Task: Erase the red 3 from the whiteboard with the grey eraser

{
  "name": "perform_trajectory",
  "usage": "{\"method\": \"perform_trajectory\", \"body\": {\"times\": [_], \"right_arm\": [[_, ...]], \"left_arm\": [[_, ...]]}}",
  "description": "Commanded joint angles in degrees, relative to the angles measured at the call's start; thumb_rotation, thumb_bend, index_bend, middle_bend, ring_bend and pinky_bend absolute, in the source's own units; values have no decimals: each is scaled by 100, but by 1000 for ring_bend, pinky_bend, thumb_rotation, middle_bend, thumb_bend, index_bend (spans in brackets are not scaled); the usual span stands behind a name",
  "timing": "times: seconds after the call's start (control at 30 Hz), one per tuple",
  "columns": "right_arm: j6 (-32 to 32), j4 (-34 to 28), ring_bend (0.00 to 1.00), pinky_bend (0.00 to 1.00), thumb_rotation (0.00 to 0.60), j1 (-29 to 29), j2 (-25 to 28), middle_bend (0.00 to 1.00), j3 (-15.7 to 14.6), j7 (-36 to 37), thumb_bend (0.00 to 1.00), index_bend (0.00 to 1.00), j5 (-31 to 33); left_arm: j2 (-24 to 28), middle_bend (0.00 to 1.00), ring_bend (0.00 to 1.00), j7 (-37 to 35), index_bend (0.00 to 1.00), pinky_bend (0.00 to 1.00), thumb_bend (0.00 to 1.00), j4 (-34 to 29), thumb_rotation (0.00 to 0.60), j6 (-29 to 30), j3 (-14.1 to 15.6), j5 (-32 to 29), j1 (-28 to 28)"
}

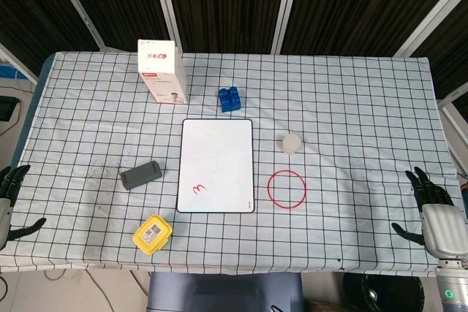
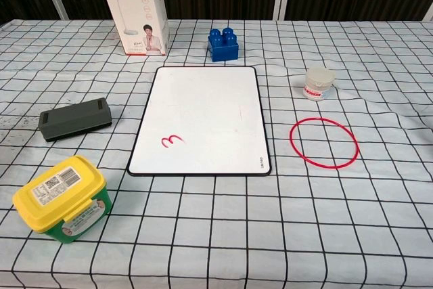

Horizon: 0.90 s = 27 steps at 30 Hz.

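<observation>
Nothing is started yet: the left hand (image 1: 10, 195) waits empty, fingers spread, left of the whiteboard (image 2: 203, 116); the grey eraser (image 2: 74, 118) lies just left of it, the red 3 (image 2: 173, 141) unwiped. The right hand (image 1: 433, 210) idles likewise. Next, grasp the eraser.

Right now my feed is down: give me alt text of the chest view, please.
A white rectangular whiteboard lies flat mid-table with a small red 3 near its lower left corner, and the grey block eraser rests untouched to its left. Around them: yellow-lidded tub, blue toy brick, white carton, small white jar, red ring. No hand shows.
</observation>
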Motion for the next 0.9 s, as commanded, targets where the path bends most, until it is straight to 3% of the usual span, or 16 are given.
{"method": "perform_trajectory", "body": {"times": [0.03, 0.9], "right_arm": [[11, 3, 175, 204, 600, -4, -7, 50, 3, -3, 48, 0, -2], [-50, -46, 175, 204, 600, -2, 21, 50, 7, 40, 49, 0, 57]], "left_arm": [[2, 95, 0, -22, 0, 29, 78, 10, 600, -2, -3, 20, 1], [-51, 115, 0, -9, 0, 47, 81, -31, 600, -199, -36, -5, -43]]}}
